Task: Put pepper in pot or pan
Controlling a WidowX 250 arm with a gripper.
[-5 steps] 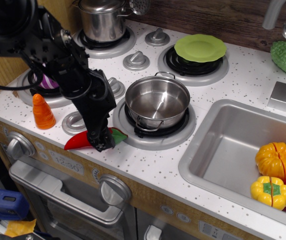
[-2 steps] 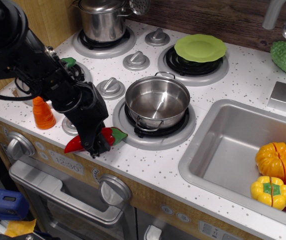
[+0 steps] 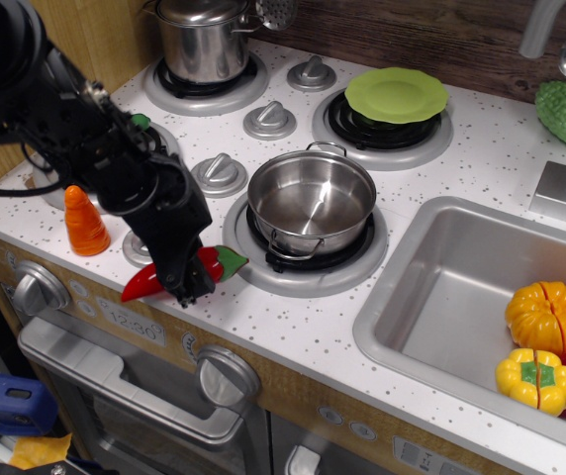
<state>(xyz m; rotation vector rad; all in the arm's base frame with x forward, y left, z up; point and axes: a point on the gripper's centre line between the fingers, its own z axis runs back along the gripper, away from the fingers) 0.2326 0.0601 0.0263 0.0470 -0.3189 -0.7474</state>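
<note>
On the speckled tabletop (image 3: 431,188) of the toy kitchen, the shallow steel pot (image 3: 312,201) sits empty on the front burner. The black end effector (image 3: 186,282) is closed around the middle of the red chili pepper (image 3: 149,280), near the front edge, left of the pot. It seems the grasp step; next, I think, lifting above the rim and carrying right.
</note>
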